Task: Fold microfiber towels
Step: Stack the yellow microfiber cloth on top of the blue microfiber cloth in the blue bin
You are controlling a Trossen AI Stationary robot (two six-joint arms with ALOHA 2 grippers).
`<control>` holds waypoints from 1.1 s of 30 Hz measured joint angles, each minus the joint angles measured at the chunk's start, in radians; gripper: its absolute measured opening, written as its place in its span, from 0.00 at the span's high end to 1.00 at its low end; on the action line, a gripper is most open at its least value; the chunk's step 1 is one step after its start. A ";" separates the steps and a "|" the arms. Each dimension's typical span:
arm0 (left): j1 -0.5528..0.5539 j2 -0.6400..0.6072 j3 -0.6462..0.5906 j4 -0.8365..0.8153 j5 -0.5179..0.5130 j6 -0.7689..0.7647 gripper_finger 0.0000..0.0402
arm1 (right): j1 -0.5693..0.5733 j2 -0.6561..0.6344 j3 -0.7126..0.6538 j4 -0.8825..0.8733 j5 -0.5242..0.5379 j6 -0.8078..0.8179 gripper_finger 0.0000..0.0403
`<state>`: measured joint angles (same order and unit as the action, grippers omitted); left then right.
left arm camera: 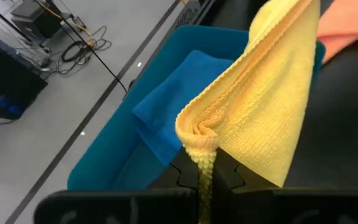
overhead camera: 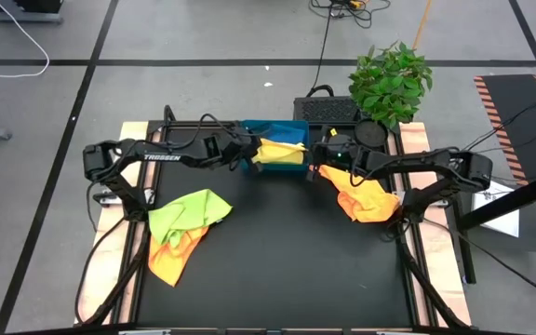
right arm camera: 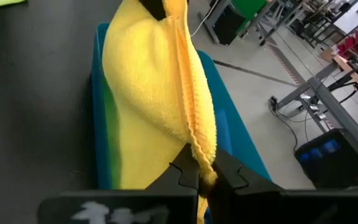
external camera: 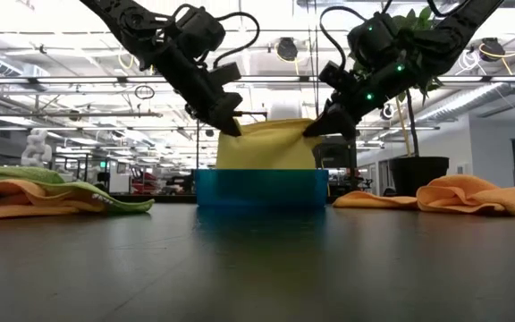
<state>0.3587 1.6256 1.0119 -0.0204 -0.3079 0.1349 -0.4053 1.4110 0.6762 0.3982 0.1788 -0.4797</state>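
A folded yellow microfiber towel point(external camera: 266, 145) hangs between my two grippers over the blue tray point(external camera: 262, 188) at the table's far middle. My left gripper point(external camera: 231, 125) is shut on its left end and my right gripper point(external camera: 318, 128) on its right end. A blue towel point(left arm camera: 179, 93) lies inside the tray. A lime green towel point(overhead camera: 189, 209) lies on top of an orange one point(overhead camera: 170, 261) at the table's left. Another orange towel point(overhead camera: 366, 195) lies bunched at the right. My left gripper pinches the yellow towel's bunched upper left corner point(left arm camera: 199, 134) between its two fingers, several layers gathered at a fold. The fingers slant down from the table's left. The towel hangs below, reaching into the tray. My right gripper pinches the towel's upper right corner point(right arm camera: 202, 146) between its two fingers, at a doubled hemmed edge. The fingers slant down from the table's right. The top edge runs nearly straight across to the other gripper, and the cloth hangs below it.
A potted plant point(overhead camera: 389, 79) and a black box point(overhead camera: 328, 110) stand behind the table's far right corner. The dark tabletop point(overhead camera: 277, 261) stretches from the tray to the near edge between the two towel heaps.
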 joint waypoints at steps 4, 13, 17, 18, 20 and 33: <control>0.036 0.030 0.001 0.058 0.003 0.020 0.99 | -0.029 0.016 0.000 0.040 0.015 0.003 1.00; 0.154 0.182 0.001 0.181 0.106 -0.006 0.99 | -0.119 0.221 0.001 0.193 0.000 -0.007 1.00; 0.169 0.210 0.000 0.200 0.106 -0.010 0.96 | -0.139 0.289 0.001 0.274 0.003 -0.036 1.00; 0.173 0.211 0.001 0.203 0.105 -0.010 0.96 | -0.143 0.299 0.001 0.289 0.003 -0.037 1.00; 0.177 0.211 0.000 0.204 0.097 -0.010 0.95 | -0.151 0.314 0.013 0.297 0.005 -0.037 1.00; 0.195 0.210 -0.003 0.203 0.065 0.032 0.94 | -0.158 0.326 0.037 0.298 0.108 -0.067 0.77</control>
<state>0.5540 1.8355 1.0091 0.1822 -0.2432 0.1665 -0.5629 1.7370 0.7136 0.6958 0.2865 -0.5467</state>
